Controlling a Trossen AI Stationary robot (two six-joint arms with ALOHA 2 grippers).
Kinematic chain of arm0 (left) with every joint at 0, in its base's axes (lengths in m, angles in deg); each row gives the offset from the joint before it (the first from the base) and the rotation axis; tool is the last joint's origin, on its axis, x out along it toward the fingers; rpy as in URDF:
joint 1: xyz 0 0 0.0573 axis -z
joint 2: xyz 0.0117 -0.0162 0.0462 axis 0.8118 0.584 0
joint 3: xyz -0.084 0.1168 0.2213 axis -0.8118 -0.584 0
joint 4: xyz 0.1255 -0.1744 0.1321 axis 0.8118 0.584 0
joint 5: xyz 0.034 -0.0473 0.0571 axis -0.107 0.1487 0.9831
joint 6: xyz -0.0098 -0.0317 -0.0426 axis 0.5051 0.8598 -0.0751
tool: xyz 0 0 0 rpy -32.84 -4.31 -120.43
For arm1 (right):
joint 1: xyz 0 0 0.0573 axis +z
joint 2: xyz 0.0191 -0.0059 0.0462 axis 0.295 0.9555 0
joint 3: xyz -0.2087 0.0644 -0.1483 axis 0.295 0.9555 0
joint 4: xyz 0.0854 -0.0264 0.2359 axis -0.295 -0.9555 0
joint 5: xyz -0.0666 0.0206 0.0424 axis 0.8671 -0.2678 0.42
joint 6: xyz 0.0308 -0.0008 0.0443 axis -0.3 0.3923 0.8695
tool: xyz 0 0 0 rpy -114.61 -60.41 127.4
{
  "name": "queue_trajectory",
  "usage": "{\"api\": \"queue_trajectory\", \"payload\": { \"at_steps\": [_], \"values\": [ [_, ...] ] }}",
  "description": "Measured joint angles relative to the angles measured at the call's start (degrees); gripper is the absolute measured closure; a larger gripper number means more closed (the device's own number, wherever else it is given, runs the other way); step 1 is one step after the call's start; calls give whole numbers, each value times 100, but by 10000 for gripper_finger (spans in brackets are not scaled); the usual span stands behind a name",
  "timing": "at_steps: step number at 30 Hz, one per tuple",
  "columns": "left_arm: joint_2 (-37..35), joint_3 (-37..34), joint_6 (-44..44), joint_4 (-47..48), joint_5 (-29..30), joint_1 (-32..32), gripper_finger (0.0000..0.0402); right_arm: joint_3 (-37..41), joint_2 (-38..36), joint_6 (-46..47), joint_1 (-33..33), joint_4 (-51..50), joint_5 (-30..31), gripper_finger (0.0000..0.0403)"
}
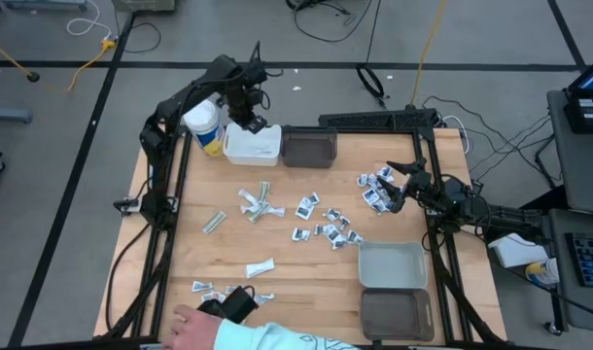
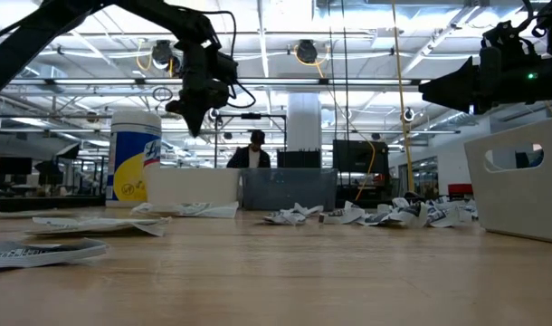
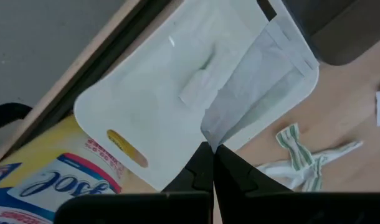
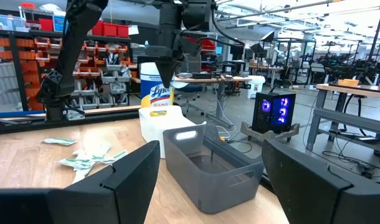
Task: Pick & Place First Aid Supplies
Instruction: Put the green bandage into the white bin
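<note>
First aid supplies (image 1: 321, 226) lie scattered on the wooden table as small white and silvery packets. My left gripper (image 1: 250, 119) stands over the white bin (image 1: 253, 146) at the far left, pointing down, shut on a long white sachet (image 3: 258, 68). A small white packet (image 3: 195, 87) lies on that bin's floor. My right gripper (image 1: 396, 183) waits open at the right edge, beside a cluster of packets (image 1: 376, 190), with nothing between its fingers (image 4: 121, 180). My left gripper pinches one end of the white sachet (image 3: 210, 138) between its two shut fingertips, from above with the fingers pointing down. The sachet hangs below the fingers, lifted clear, over the open white bin.
A white canister with a yellow band (image 1: 204, 126) stands left of the white bin, and a dark bin (image 1: 309, 148) right of it. A grey bin (image 1: 392, 264) and a dark bin (image 1: 397, 313) sit near right. A person's hand (image 1: 191, 326) rests at the near edge.
</note>
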Motion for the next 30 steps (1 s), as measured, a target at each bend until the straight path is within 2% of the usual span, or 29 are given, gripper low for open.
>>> {"api": "queue_trajectory", "payload": {
  "at_steps": [6,11,30],
  "values": [
    [41,-1,-44,-7,182,-7,401,-1,-1,0,0,0,-1,124],
    [189,-313,-62,-133,247,59,401,0,0,0,0,0,-1,124],
    [188,-1778,20,-1878,307,399,401,-1,0,0,0,0,0,124]
  ]
}}
